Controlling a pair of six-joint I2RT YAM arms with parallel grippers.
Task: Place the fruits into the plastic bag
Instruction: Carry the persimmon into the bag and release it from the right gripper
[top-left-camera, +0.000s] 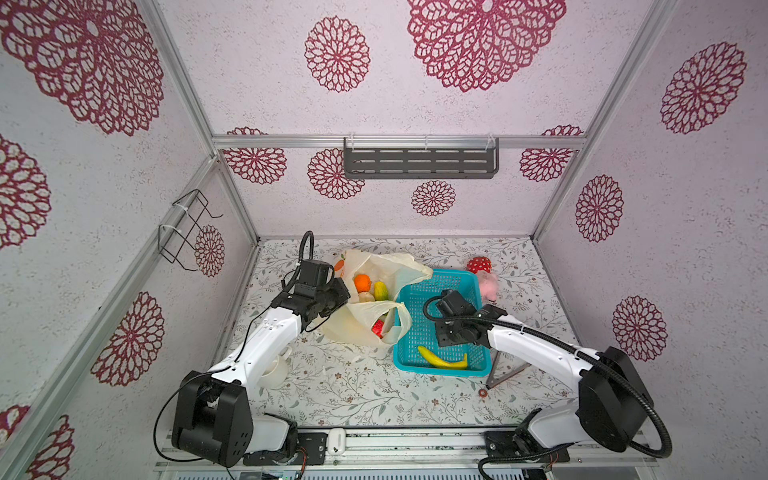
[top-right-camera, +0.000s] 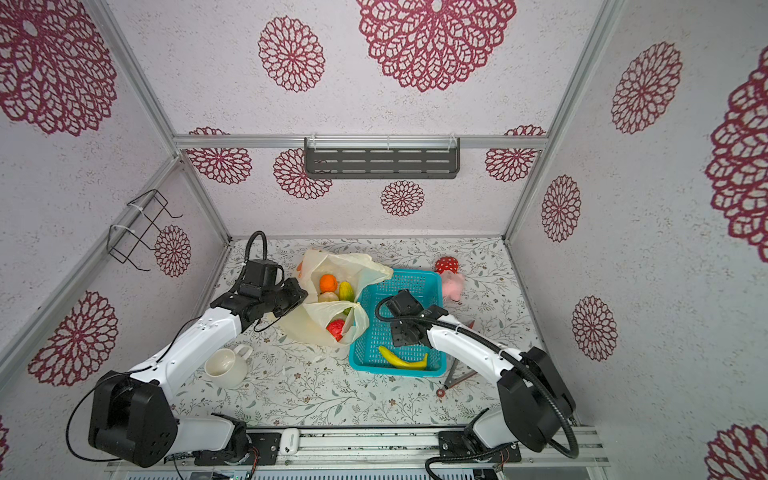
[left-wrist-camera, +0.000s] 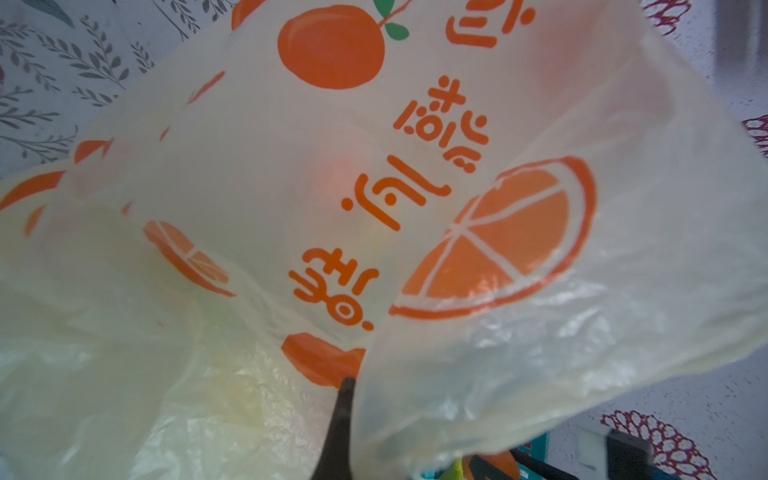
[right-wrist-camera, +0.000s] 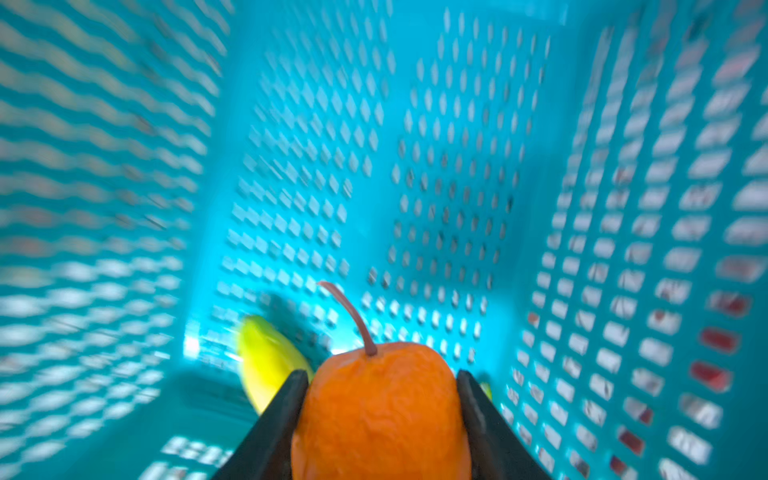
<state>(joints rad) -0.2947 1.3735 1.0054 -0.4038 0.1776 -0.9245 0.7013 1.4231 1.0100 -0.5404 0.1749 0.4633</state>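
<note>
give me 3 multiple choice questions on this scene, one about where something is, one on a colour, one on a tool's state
1. Where does the banana lie?
A) in the plastic bag
B) in the teal basket
C) held in the left tool

2. What colour is the stemmed fruit between the right tool's fingers?
A) orange
B) red
C) green

3. How is the left tool?
A) open above the basket
B) shut on the plastic bag's edge
C) shut on the banana

Answers:
1 B: both top views show the banana on the basket's mesh floor.
2 A: the right wrist view shows an orange skin with a finger against each side.
3 B: its tip sits at the bag's rim, with film bunched around a finger in the left wrist view.
</note>
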